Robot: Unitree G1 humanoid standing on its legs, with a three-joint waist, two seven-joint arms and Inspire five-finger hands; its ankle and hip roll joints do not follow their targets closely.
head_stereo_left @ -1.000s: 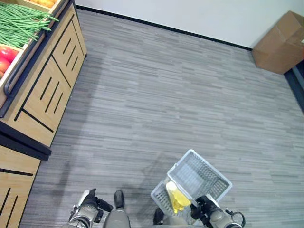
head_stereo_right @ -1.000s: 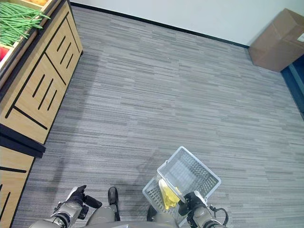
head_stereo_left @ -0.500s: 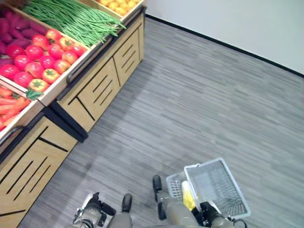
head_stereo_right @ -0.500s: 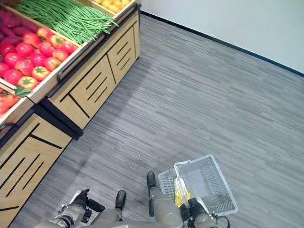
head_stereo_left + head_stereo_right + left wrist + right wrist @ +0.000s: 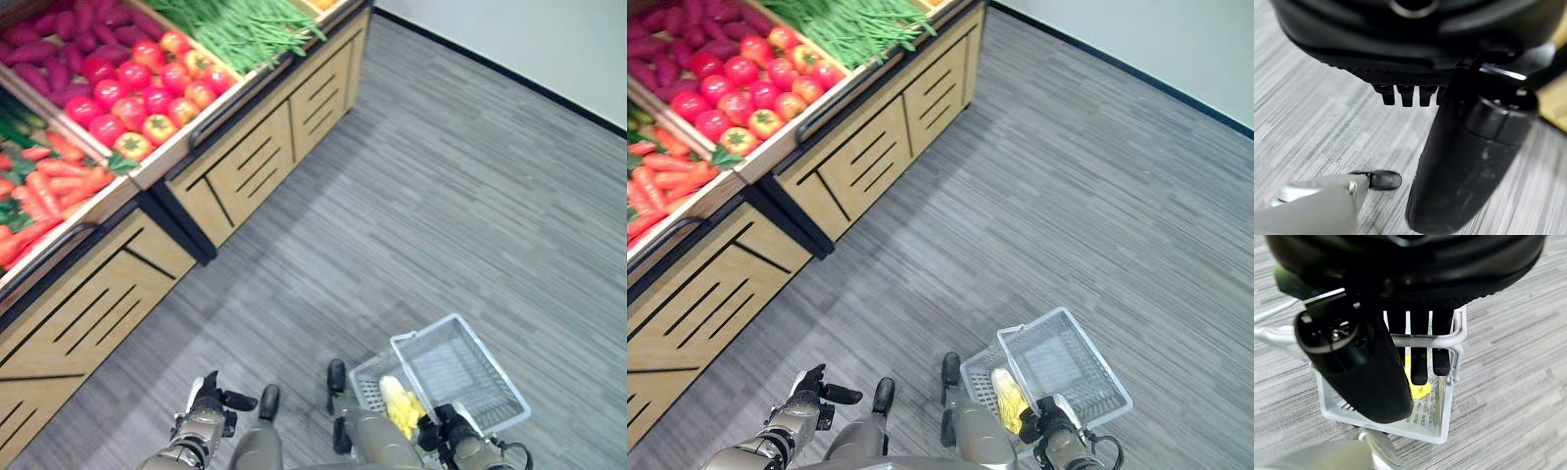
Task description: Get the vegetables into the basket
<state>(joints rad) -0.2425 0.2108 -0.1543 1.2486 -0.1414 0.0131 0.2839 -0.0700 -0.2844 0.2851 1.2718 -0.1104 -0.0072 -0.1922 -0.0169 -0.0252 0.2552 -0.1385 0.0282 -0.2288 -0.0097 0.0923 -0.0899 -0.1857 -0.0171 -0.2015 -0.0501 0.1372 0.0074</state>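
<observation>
My right hand (image 5: 449,434) hangs low at my right side, fingers (image 5: 1420,357) curled round the plastic handle (image 5: 1449,339) of a light grey plastic basket (image 5: 468,364). Something yellow, perhaps corn (image 5: 400,404), lies in the basket's near end (image 5: 1418,390). At my lower left, my left hand (image 5: 207,403) hangs over the floor and holds nothing; its fingers (image 5: 1403,95) are open and its thumb (image 5: 1464,161) sticks out. The vegetables lie on a wooden stand (image 5: 245,166) at the left: red tomatoes (image 5: 132,88), green beans (image 5: 245,24), carrots (image 5: 49,191) and purple sweet potatoes (image 5: 69,24).
Grey carpet (image 5: 441,206) stretches between me and the stand. A white wall with a dark skirting (image 5: 509,73) runs along the far right. The stand's front has dark rails (image 5: 230,108) and slotted panels.
The whole picture has swung towards the stand, so the camera moved: carrots and more crates have come into view and the stand looks nearer. The basket stays in my right hand.
</observation>
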